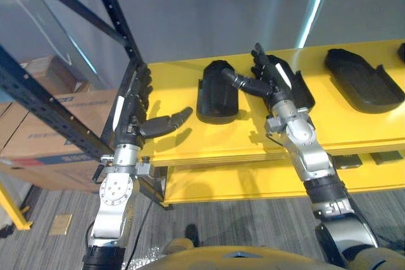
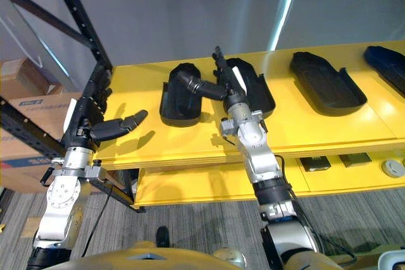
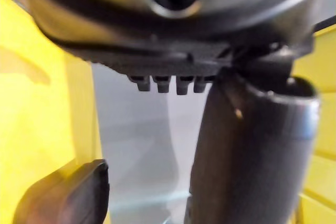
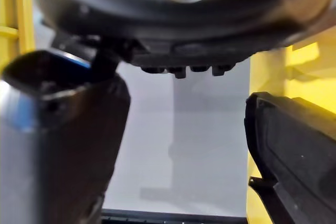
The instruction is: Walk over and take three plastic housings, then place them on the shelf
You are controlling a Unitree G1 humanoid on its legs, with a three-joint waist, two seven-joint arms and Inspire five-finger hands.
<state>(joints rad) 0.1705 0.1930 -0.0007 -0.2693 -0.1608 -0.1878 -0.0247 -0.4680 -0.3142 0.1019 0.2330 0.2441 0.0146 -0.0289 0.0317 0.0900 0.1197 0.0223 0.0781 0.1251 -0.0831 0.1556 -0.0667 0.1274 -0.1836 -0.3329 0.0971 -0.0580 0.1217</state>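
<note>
A yellow shelf (image 1: 174, 83) is seen running across the view, its front edge facing the robot and its left end bounded by a dark rack upright (image 1: 114, 11). Four black plastic housings are laid on it in a row, and none is held: the first housing (image 1: 217, 93), the second housing (image 1: 302, 92), the third housing (image 1: 364, 80) and the fourth housing (image 2: 387, 67), which is cut by the right border. Bare yellow strips are left between them. A wider bare stretch lies between the first housing and the shelf's left end.

The left hand (image 1: 131, 109) is held at that left end, just beside the upright — its fingers are straight, its thumb is spread toward the first housing, and nothing is in it. The right hand (image 1: 273, 77) is stretched over the second housing's left side, with fingers straight and thumb pointed across the gap at the first housing. Whether the housing is touched cannot be told.

Below, a lower yellow shelf (image 1: 253, 181) is seen, with small dark items (image 2: 314, 164) on it. Cardboard boxes (image 1: 31, 150) are stacked left of the rack, a grey wall (image 1: 221, 4) stands behind, and the floor is covered by grey carpet (image 1: 57, 200).
</note>
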